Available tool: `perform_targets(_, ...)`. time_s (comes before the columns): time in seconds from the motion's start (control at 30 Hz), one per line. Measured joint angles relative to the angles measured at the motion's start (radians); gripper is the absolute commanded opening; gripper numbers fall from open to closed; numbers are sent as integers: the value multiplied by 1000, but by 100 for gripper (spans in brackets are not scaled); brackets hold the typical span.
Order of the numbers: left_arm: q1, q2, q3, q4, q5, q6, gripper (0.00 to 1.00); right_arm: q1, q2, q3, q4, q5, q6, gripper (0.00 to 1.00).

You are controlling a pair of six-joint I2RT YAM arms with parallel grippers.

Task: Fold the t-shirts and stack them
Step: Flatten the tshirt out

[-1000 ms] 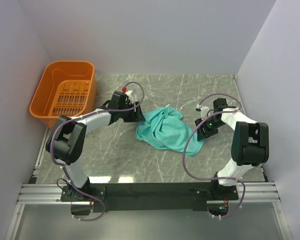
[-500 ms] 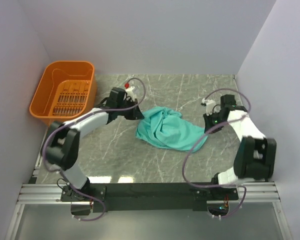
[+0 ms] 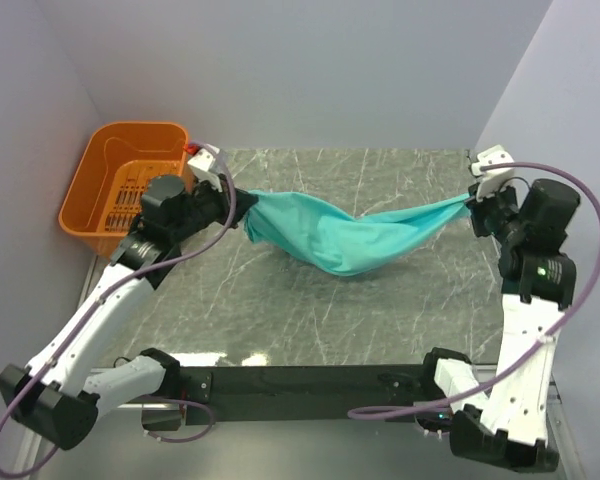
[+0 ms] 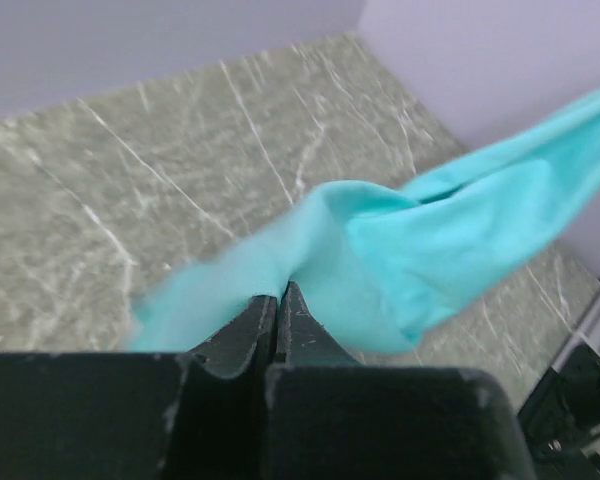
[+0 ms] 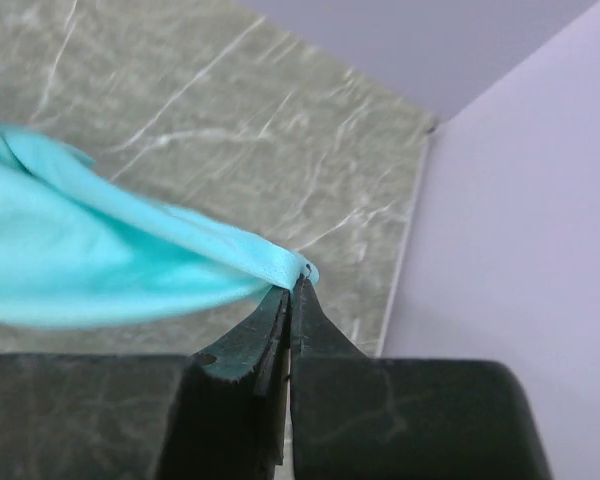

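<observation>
Table point(image 3: 310, 330): grey marbled top, nothing changed. Shirt point(image 3: 350, 240): a second ago it was a crumpled teal heap mid-table. Now it hung as a sagging band across the table, with its left end up beside the basket point(image 3: 80, 195) and its right end near the right wall. The middle drooped lowest; couldn't tell if it touched the table. Basket: orange, same far-left spot. Left arm point(image 3: 110, 300) had swung out toward the basket and right arm point(image 3: 525, 330) toward the right wall, both raised. Left claw point(image 3: 242, 203) was pressed together, pinching a bunched end of the shirt; its wrist view showed cloth gathered at the tips. Right claw point(image 3: 470, 203) was pressed together too, nipping a thin edge at the opposite end.
</observation>
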Motion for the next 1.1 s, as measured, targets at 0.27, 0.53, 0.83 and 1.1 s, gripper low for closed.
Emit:
perform_targets(0.27,9,-155,32,-74,-169,32,0,-24,-89,137,53,29,89,0)
perform_targets(0.53,21,-211,125,-97,-271,31,0,-26,-143,179,160,84,228,0)
perform_targets(0.83,54,-131,146,-104,-199,-39,0,-27,-108,169,159,51,296,0)
perform_targets(1.1,122,-17,151,-77,-61,-132,1,-27,-33,131,156,-23,353,0)
